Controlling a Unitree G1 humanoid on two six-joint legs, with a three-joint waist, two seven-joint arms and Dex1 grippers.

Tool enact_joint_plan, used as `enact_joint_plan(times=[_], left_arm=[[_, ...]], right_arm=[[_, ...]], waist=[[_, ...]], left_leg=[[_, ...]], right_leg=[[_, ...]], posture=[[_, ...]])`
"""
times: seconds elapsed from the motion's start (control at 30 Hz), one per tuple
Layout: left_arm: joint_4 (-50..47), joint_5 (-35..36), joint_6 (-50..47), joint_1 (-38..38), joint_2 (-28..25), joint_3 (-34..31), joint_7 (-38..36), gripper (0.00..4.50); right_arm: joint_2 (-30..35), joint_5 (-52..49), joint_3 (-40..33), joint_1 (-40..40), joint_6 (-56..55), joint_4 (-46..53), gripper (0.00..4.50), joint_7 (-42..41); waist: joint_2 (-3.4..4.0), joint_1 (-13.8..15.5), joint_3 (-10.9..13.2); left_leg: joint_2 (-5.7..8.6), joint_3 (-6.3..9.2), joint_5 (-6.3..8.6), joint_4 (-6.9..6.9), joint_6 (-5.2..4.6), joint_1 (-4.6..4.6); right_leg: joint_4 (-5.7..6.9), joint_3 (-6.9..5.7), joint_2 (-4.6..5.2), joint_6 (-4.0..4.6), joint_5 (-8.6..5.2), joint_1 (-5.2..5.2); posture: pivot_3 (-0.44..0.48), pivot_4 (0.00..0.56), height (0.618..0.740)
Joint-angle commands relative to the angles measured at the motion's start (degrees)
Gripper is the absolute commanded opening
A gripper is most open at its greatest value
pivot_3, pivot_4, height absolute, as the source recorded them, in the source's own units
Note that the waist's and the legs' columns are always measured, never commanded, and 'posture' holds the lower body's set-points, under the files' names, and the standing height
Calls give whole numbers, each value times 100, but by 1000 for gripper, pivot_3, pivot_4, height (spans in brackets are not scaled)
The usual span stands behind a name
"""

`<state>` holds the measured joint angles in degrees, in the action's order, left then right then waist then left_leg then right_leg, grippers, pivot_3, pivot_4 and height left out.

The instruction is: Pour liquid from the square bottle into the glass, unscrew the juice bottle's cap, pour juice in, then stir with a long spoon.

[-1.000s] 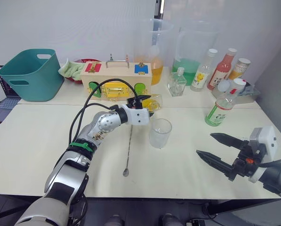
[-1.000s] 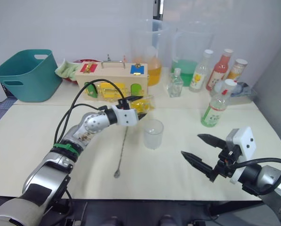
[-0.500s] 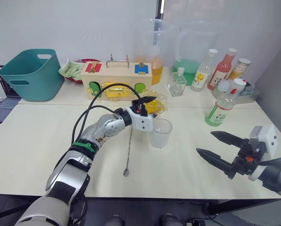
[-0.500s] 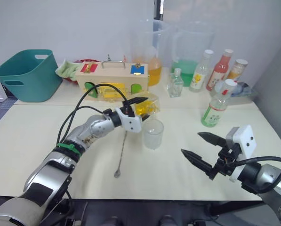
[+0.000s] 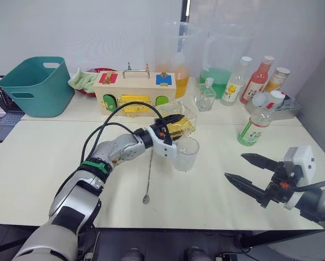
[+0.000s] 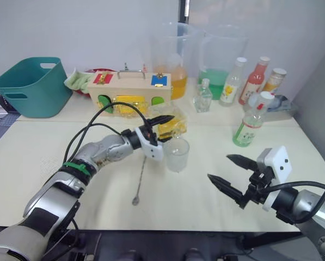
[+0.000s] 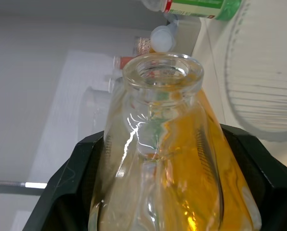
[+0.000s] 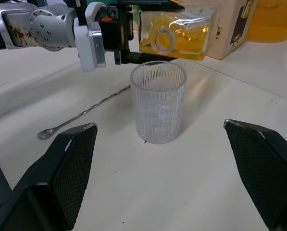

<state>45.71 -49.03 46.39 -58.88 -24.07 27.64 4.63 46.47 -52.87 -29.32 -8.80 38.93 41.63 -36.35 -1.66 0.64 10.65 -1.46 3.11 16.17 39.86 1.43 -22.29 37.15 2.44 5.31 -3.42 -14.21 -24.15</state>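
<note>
Above the glass [image 5: 185, 153], left fingers [image 7: 85, 168] clamp the tipped square bottle [image 5: 179, 123]; right fingers [image 5: 260, 161] spread wide, empty.

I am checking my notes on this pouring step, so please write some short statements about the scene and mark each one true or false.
1. The left gripper holds the square bottle tipped on its side behind the glass. True.
2. The glass already holds yellow liquid. False: in the right wrist view it looks empty, and the liquid is in the bottle.
3. The right gripper is open and holds nothing. True.
4. The long spoon stands inside the glass. False: it lies flat on the table beside the glass.
5. The juice bottle lies on its side. False: it stands upright, with its cap on.
</note>
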Motion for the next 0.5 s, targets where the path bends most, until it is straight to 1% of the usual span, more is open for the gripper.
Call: enact_joint_plan(times=[0.03,0.23,0.5], left_arm=[[-260,-190,-7,-463,-56,-64,698,2789],[-211,-477,-207,-568,-95,59,1120,2789],[-292,-753,-456,-647,-141,200,1462,2789]], right_arm=[[-12,1,10,80,-120,118,4475,35],[-88,77,40,27,-212,73,4475,-16],[-190,269,73,-88,-378,-12,4475,-185]], waist=[[0,0,0],[0,5,0],[0,4,0]], left_leg=[[0,0,0,0,0,0],[7,0,0,0,0,-2],[10,0,0,0,0,-1]], right_leg=[[0,0,0,0,0,0],[1,0,7,-3,2,-1],[2,0,9,-4,2,-1]], posture=[[0,150,740],[0,150,740],[0,150,740]])
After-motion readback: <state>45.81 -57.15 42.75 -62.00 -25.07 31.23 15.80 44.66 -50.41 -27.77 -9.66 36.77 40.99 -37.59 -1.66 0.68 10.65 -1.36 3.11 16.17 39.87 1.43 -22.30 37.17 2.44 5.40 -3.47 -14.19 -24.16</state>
